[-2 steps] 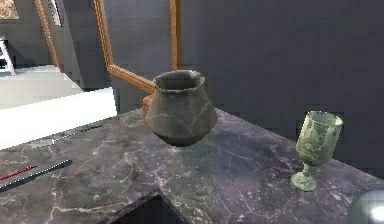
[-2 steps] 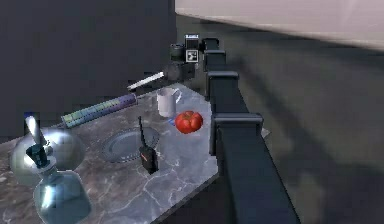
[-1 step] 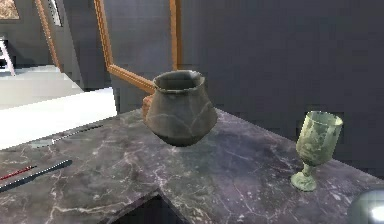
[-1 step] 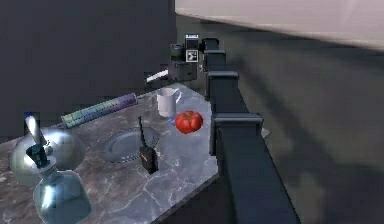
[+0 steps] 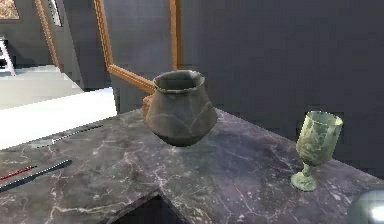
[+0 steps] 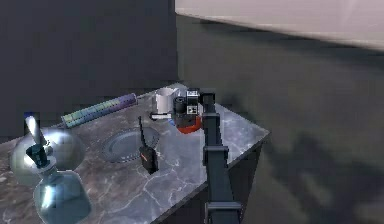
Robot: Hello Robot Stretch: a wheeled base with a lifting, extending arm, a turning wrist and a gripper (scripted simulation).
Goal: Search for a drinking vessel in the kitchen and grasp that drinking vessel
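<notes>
Search part looks done, as far as I can judge: 2 drinking vessels are in sight on the marble counter. In the arm side view a white mug stands upright toward the far edge of the top. The arm is stretched out over the counter w/ the gripper just right of that mug, so the approach seems mostly done too. Can't tell if the fingers touch the mug or sit beside it. A red-orange obj lies on the top right at the gripper, on its near side. Finger state: can't tell. Also can't tell whether it holds anything, since mug and red-orange obj both sit on the surface by it. The mug rests on the counter, not lifted, so the grasp isn't confirmed; that + a lift is prob. what's left. In the forward view a green goblet stands at the right, well apart from a dark round pot in the middle. It's the 2nd candidate, but the arm's aim suggests the mug is the pick. Also on the top: a bluish glass bottle at near left and a small dark upright thing between it and the arm.
</notes>
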